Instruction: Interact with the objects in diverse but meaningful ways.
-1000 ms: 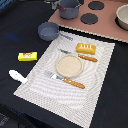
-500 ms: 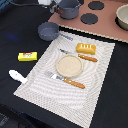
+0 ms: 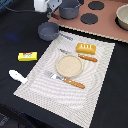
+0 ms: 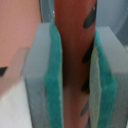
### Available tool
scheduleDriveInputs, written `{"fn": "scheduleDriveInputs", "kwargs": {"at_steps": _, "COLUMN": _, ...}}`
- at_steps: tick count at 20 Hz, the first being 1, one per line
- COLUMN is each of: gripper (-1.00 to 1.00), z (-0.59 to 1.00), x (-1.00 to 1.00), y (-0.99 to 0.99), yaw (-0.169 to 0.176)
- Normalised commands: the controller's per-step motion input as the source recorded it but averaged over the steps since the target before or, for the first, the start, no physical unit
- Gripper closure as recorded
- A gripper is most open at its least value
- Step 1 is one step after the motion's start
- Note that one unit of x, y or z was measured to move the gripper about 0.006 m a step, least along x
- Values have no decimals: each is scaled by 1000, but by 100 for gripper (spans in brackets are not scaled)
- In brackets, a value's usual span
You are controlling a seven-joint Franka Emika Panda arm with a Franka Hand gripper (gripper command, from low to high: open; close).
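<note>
In the wrist view my gripper (image 4: 74, 75) is shut on a reddish-brown toy sausage, which stands between the teal pads (image 4: 54, 80). The exterior view shows the gripper (image 3: 45, 6) at the far edge, above the small grey pan (image 3: 48, 31). On the striped placemat (image 3: 40, 80) lie the tan plate (image 3: 68, 66), the orange bread loaf (image 3: 85, 47), an orange-handled knife (image 3: 87, 58) and an orange-handled fork (image 3: 72, 83). The yellow box (image 3: 27, 56) and the white utensil (image 3: 17, 76) lie off the mat toward the exterior view's left.
A brown stove board (image 3: 107, 22) with black burners (image 3: 90, 19) runs along the far side. It carries a grey pot (image 3: 70, 9) close beside the gripper and a pale bowl (image 3: 122, 15) at the exterior view's right.
</note>
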Motion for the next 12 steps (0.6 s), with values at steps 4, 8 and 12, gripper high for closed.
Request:
{"fn": "scheduleDriveInputs", "kwargs": {"at_steps": 4, "gripper": 100, "z": -312, "x": -21, "y": -312, "yaw": 0}}
{"fn": "scheduleDriveInputs", "kwargs": {"at_steps": 8, "gripper": 100, "z": -379, "x": -201, "y": -222, "yaw": 1}}
{"fn": "scheduleDriveInputs", "kwargs": {"at_steps": 12, "gripper": 100, "z": -419, "x": -451, "y": -101, "yaw": 16}}
